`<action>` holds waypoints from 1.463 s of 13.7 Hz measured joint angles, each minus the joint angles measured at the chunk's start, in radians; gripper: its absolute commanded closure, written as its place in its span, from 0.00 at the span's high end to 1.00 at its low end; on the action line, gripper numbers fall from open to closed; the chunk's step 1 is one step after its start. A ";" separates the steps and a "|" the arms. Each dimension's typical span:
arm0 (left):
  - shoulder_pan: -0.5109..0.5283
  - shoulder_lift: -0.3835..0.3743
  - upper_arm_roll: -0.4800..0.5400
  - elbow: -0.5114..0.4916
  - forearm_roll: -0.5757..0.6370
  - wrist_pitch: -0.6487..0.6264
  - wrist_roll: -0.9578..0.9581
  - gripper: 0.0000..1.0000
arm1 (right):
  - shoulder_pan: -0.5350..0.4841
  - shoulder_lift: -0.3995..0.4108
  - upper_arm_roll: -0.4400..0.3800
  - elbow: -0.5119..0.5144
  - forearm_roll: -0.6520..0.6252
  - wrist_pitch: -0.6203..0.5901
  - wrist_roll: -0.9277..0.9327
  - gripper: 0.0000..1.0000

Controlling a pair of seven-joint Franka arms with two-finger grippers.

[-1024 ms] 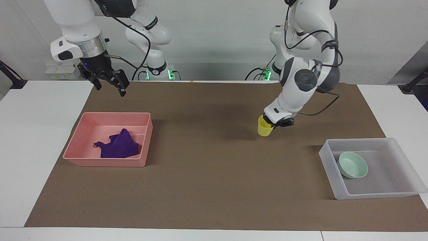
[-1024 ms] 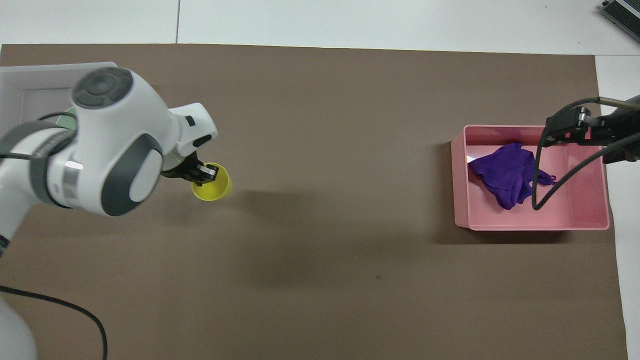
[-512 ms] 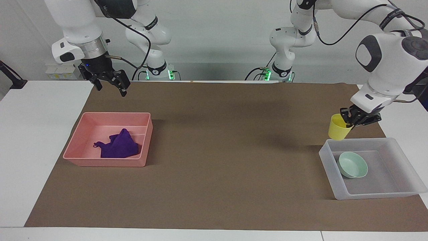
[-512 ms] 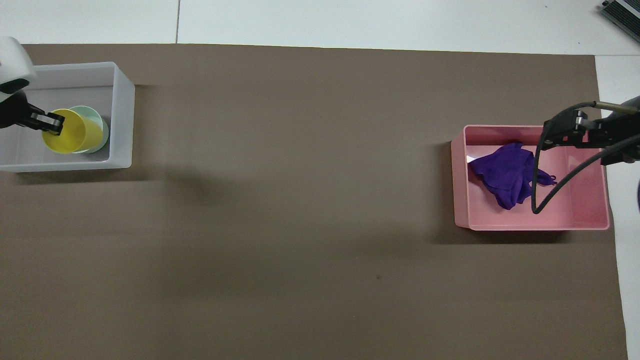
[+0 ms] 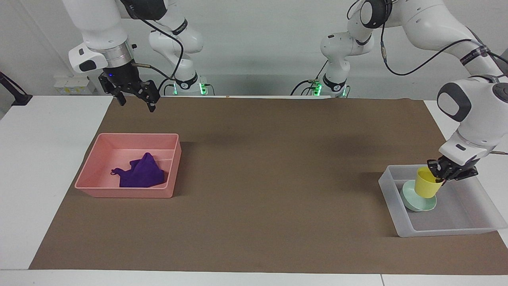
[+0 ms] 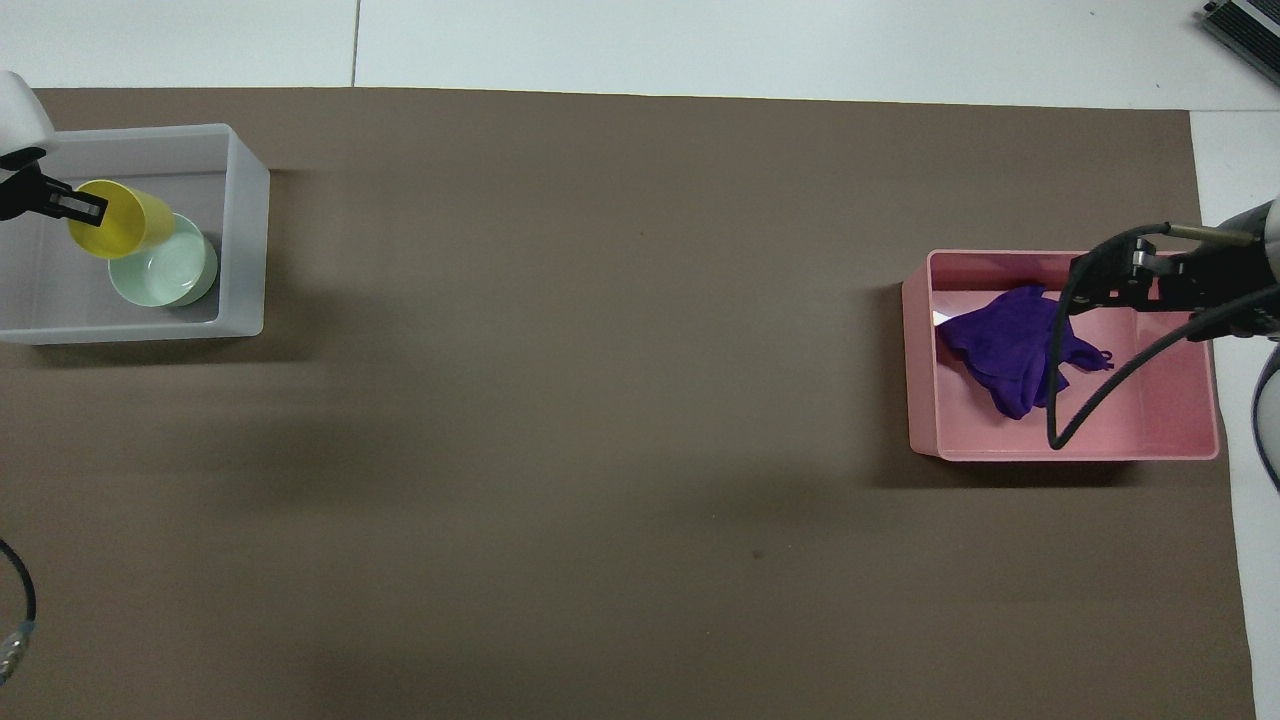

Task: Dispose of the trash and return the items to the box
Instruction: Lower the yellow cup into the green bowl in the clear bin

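My left gripper point(image 5: 439, 174) is shut on the rim of the yellow cup point(image 5: 427, 186) and holds it tilted inside the translucent box point(image 5: 440, 232), just over the mint-green bowl point(image 5: 416, 203) that lies in it. In the overhead view the left gripper point(image 6: 82, 205) holds the cup point(image 6: 120, 220) beside the bowl point(image 6: 168, 272) within the box point(image 6: 246, 250). The purple rag point(image 5: 142, 174) lies in the pink tray point(image 5: 123, 193). My right gripper point(image 5: 137, 104) is open and empty in the air over the pink tray.
The brown mat point(image 5: 254, 178) covers the table between the pink tray point(image 6: 1060, 452) at the right arm's end and the box at the left arm's end. The right gripper point(image 6: 1105, 275) and its cable overlap the rag point(image 6: 1000, 345) from above.
My left gripper carried the yellow cup from the middle of the mat to the box and lowered it in over the bowl. My right gripper shifted slightly toward the table's middle.
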 measured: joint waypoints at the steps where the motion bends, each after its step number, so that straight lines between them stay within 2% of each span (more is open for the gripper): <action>1: 0.005 0.006 0.000 0.000 0.000 -0.006 0.000 0.00 | 0.008 -0.003 -0.002 -0.005 0.000 0.000 0.000 1.00; 10: 0.038 0.091 -0.007 -0.001 0.000 -0.038 0.000 0.00 | 0.029 -0.014 -0.032 -0.036 0.008 0.002 0.000 1.00; 11: 0.038 0.101 -0.007 -0.001 0.000 -0.038 0.000 0.19 | 0.029 -0.016 -0.032 -0.041 0.009 0.003 0.000 1.00; 12: 0.039 0.108 -0.007 -0.001 0.000 -0.038 0.000 0.96 | 0.029 -0.018 -0.032 -0.045 0.009 0.005 0.000 1.00; 13: 0.039 0.113 -0.007 0.000 0.000 -0.037 0.000 1.00 | 0.029 -0.019 -0.032 -0.048 0.010 0.006 0.000 1.00; 17: 0.036 0.098 -0.023 0.035 -0.005 -0.040 0.001 1.00 | 0.029 -0.020 -0.032 -0.051 0.011 0.020 0.000 1.00; 18: 0.033 0.075 -0.029 0.046 -0.010 -0.058 0.001 1.00 | 0.029 -0.020 -0.032 -0.051 0.011 0.021 0.000 1.00; 20: 0.012 -0.003 -0.035 0.059 -0.042 -0.171 -0.005 1.00 | 0.029 -0.021 -0.032 -0.052 0.011 0.021 0.000 1.00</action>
